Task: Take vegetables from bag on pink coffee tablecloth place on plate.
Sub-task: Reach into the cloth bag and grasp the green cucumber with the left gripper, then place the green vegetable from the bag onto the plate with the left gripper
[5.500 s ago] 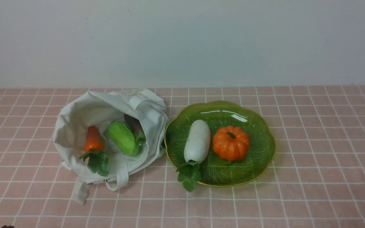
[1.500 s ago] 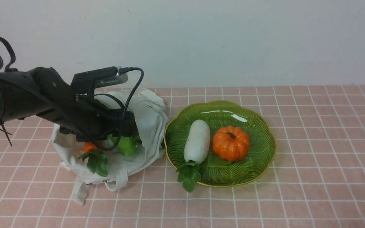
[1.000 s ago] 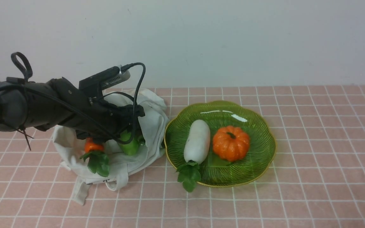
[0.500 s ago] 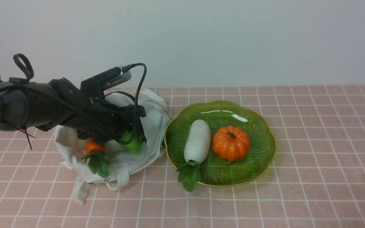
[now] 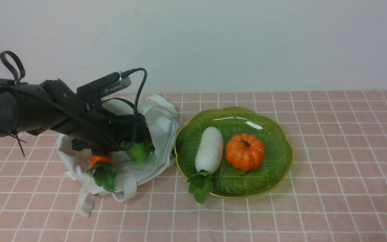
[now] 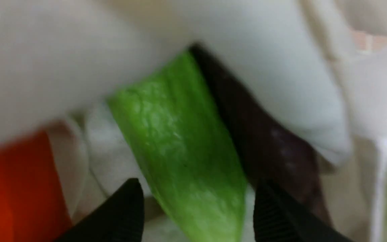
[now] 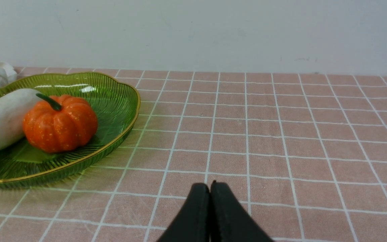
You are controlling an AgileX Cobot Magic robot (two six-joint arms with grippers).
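Green cucumber (image 6: 176, 144) lies in the bag (image 5: 161, 127), with the left gripper (image 6: 197, 200) spread astride it. Close squarely on its middle, clear of cloth, and lift straight before crossing to the plate (image 5: 279, 148). Right gripper (image 7: 210, 190) rests pinched together.

You had the surface under the pink coffee tablecloth (image 5: 331, 151); directly on that cloth lay the bag (image 5: 161, 124) on the left; the plate (image 5: 267, 174) sat just beside it, rightward.
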